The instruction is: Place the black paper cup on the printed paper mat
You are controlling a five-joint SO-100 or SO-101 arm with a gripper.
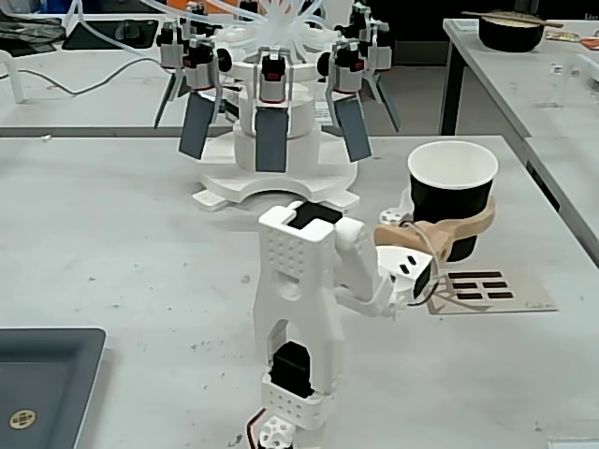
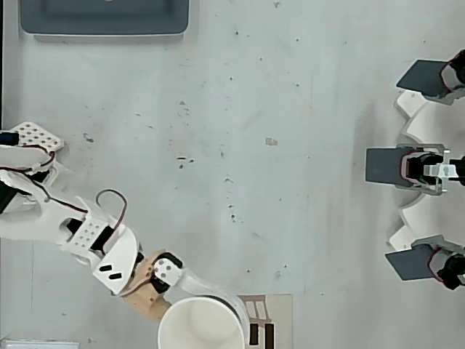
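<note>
In the fixed view the black paper cup (image 1: 452,187) stands upright with its white inside showing, and my gripper (image 1: 456,227) is shut on it. A tan finger (image 1: 440,232) wraps across the cup's front. The cup's base hangs just behind and above the printed paper mat (image 1: 491,288), which lies flat on the table to the right of the arm. In the overhead view the cup (image 2: 201,329) shows as a white circle at the bottom edge. My gripper (image 2: 202,320) holds it between a white finger (image 2: 207,289) and a tan one. The cup overlaps the mat's (image 2: 276,320) left side.
A dark grey tray (image 1: 47,374) (image 2: 105,22) sits at the table's near left corner in the fixed view. A white rig with grey paddles (image 1: 271,131) (image 2: 425,167) stands beyond the arm. A black bowl with sticks (image 1: 510,33) rests on another table.
</note>
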